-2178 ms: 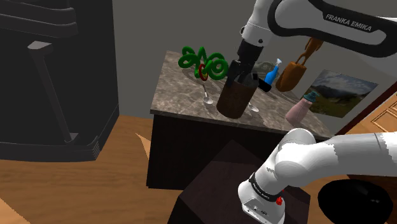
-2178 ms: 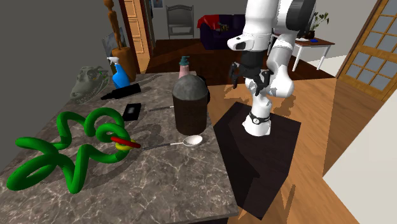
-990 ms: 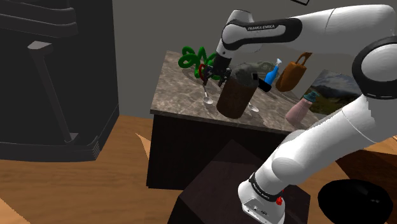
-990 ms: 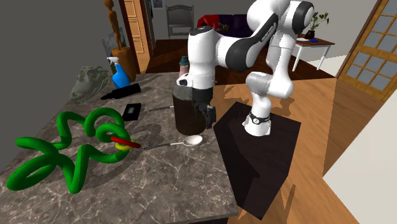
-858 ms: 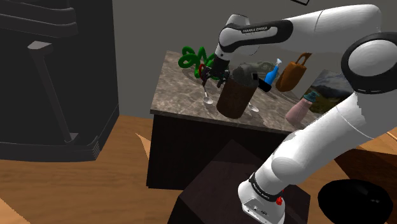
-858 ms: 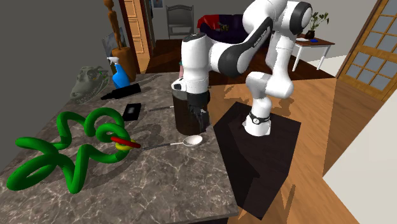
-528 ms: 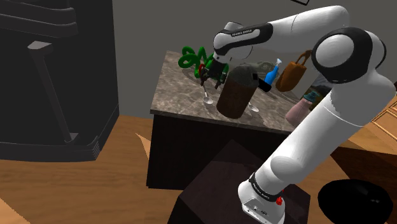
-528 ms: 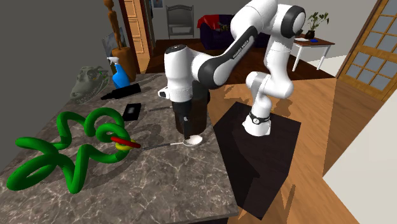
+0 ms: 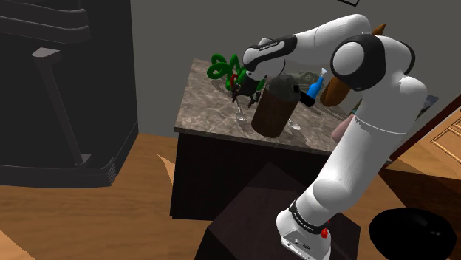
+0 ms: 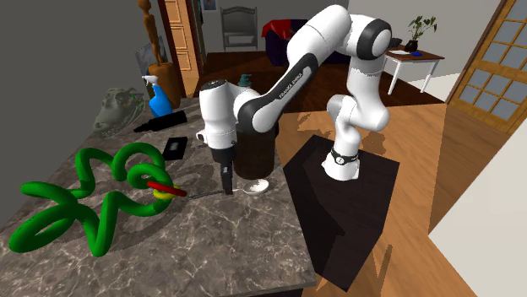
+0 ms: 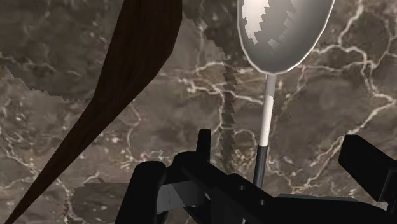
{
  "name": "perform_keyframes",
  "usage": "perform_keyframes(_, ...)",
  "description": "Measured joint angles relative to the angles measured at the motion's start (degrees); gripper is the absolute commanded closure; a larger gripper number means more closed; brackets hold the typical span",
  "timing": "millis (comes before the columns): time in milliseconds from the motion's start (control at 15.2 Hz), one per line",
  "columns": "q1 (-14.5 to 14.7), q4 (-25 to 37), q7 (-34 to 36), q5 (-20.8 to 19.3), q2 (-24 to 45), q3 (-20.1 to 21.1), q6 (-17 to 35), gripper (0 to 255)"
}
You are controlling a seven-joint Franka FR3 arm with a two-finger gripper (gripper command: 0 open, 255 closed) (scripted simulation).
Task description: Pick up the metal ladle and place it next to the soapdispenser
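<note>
The ladle lies flat on the marble counter (image 10: 220,245), its shiny bowl (image 10: 258,186) beside a tall dark brown cylinder (image 10: 253,143) and its thin handle (image 10: 207,194) running toward a green coil. My gripper (image 10: 226,187) points straight down just above the handle. In the wrist view the ladle bowl (image 11: 284,32) sits ahead and the handle (image 11: 267,121) runs between my open fingers (image 11: 149,191), which do not touch it. In the shoulder view the gripper (image 9: 244,94) hangs over the ladle (image 9: 242,114). The soap dispenser's top (image 10: 245,81) peeks out behind my arm.
The dark cylinder (image 9: 272,111) stands close beside the gripper. A green coiled toy (image 10: 93,198) with a red and yellow piece lies by the handle's end. A blue spray bottle (image 10: 159,99), a lying dark bottle (image 10: 160,122) and a black box (image 10: 176,148) sit farther back.
The arm swung from above the stand out over the counter, passed the dark cylinder, and lowered the gripper over the ladle's handle. The ladle has not moved.
</note>
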Motion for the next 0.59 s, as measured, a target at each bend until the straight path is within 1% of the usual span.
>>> perform_keyframes(330,-0.1,-0.4,-0.8,1.2,1.9,0.3,3.2,0)
perform_keyframes(594,0.0,-0.5,-0.8,1.3,2.1,0.4,3.6,0)
